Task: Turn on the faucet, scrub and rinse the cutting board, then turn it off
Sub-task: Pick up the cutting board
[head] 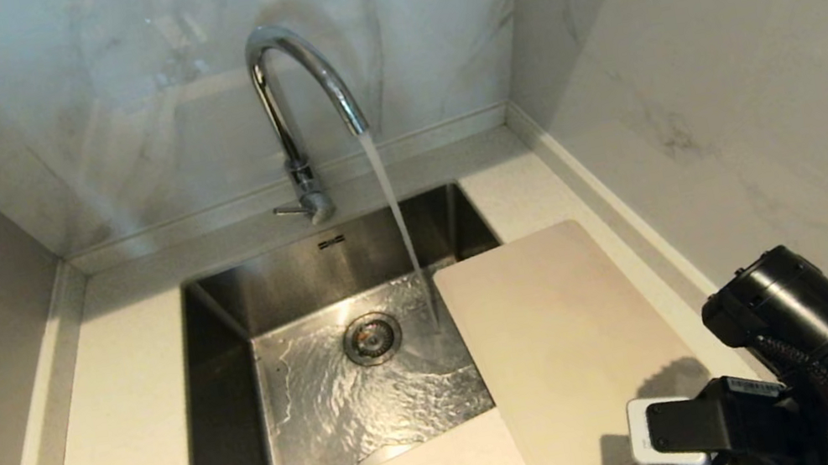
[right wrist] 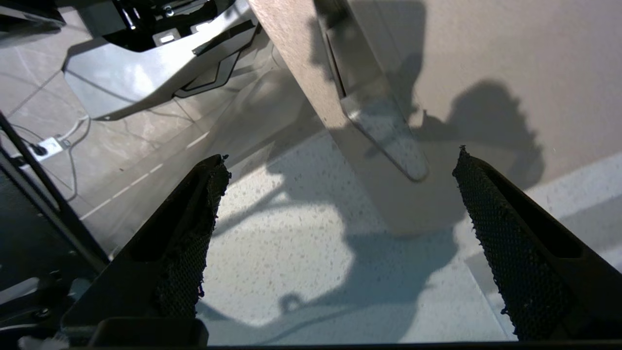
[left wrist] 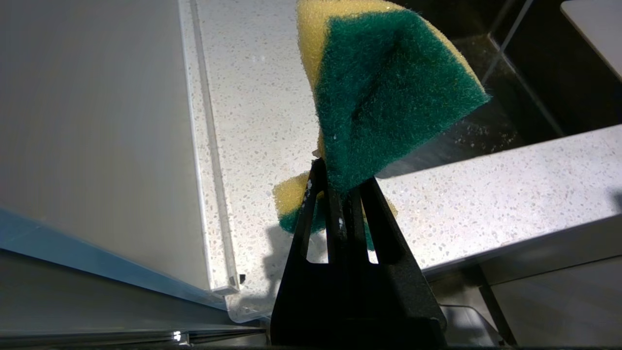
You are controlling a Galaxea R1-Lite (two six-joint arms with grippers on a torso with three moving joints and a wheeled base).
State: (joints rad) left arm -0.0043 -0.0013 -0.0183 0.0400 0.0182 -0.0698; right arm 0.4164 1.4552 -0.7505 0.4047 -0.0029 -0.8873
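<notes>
Spreading wide above the near end of the cutting board [right wrist: 486, 73], the right claw [right wrist: 340, 233] holds nothing; its two mesh-faced fingers [right wrist: 491, 233] stand well apart, with speckled worktop [right wrist: 291, 253] showing between them. Just beyond the fingers lies the board's slanted handle cutout [right wrist: 384, 131], near the board's edge.

In the head view the right arm sits at the near right corner, over the board's near end. The cutting board [head: 558, 326] lies flat on the worktop [head: 123, 420] to the right of the sink [head: 219, 360], its far left corner jutting over the basin. The faucet [head: 287, 118] is already running: a stream falls from the arched spout into the basin, landing just left of the board's corner, and water ripples around the drain [head: 371, 338].

The left claw [left wrist: 340, 194] is clamped on a green-and-yellow sponge [left wrist: 384, 87], which folds upward from the pinch, over the near left part of the worktop beside the sink.

The next step is judged to be taking hold of the board by its near end. The risks: a thin flat board offers little edge to pinch, so the fingers may skid off or push it along the worktop instead of lifting it. A shove could tip the overhanging corner into the basin. Once wet, the board may slip from a shallow hold.
</notes>
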